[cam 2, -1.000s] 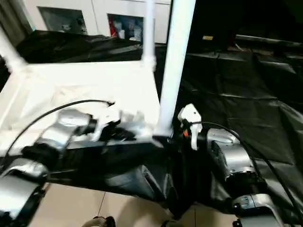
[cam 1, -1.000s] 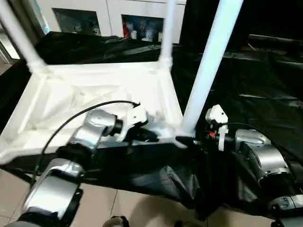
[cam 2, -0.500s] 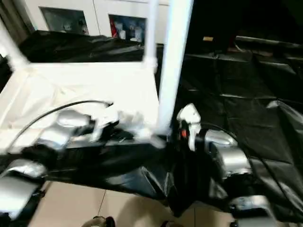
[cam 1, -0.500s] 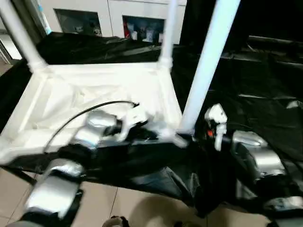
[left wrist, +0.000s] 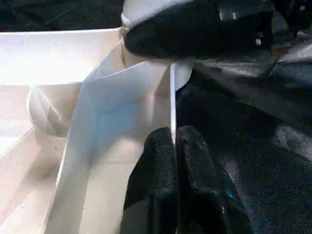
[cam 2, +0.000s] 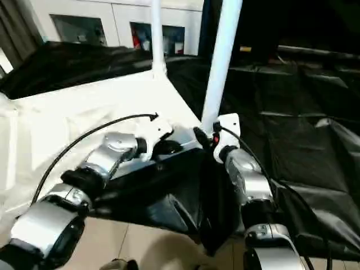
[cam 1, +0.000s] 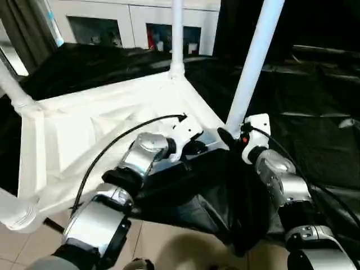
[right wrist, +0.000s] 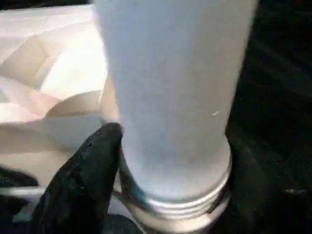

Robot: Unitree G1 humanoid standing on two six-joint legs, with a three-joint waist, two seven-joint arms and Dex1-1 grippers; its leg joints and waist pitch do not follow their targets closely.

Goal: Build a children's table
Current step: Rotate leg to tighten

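Head view: table [cam 1: 84, 121] now turned vs 1s ago | L end effector [left wrist: 175, 141] clenched | R end effector [right wrist: 170, 195] grasping leg [cam 1: 253, 62]

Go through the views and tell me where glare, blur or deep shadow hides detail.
Left eye view: the tabletop underside glares, its ribs faint; the black sheet swallows detail.
Left wrist view: the shut left gripper reads as a dark blob against the bright rim.
Right wrist view: the near leg is soft and featureless; the black fingers beside it blur.
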